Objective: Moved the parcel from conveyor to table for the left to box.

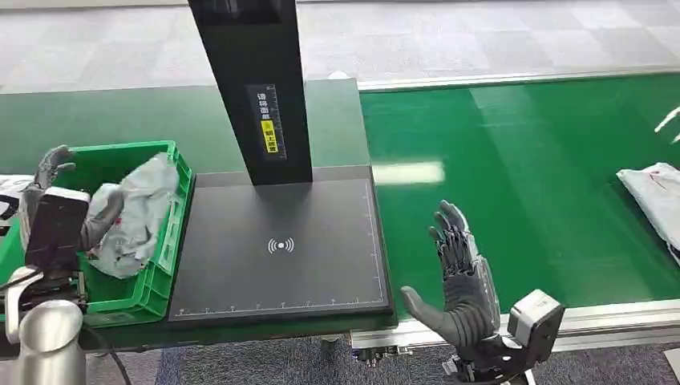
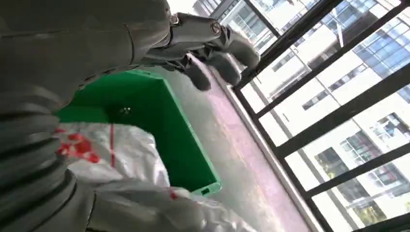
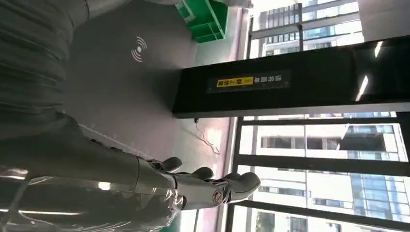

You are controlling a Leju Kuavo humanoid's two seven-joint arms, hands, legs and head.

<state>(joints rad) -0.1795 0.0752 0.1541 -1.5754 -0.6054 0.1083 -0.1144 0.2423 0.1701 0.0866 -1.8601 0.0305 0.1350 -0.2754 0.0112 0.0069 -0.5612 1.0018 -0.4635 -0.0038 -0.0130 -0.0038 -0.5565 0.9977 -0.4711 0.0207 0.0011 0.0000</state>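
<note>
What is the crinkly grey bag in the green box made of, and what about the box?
The grey parcel looks like thin, soft plastic film: it is crumpled, slightly shiny and slumps against the wall. It has red print on it. The green crate looks like hard moulded plastic, smooth and evenly coloured, with stiff straight walls and slots in its side. Both are guesses from looks alone.

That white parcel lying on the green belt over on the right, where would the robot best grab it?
Probably by its near left edge, coming from the left: the white parcel lies flat and soft on the green conveyor, running out of the picture, and the open right hand hovers on that side.
</note>
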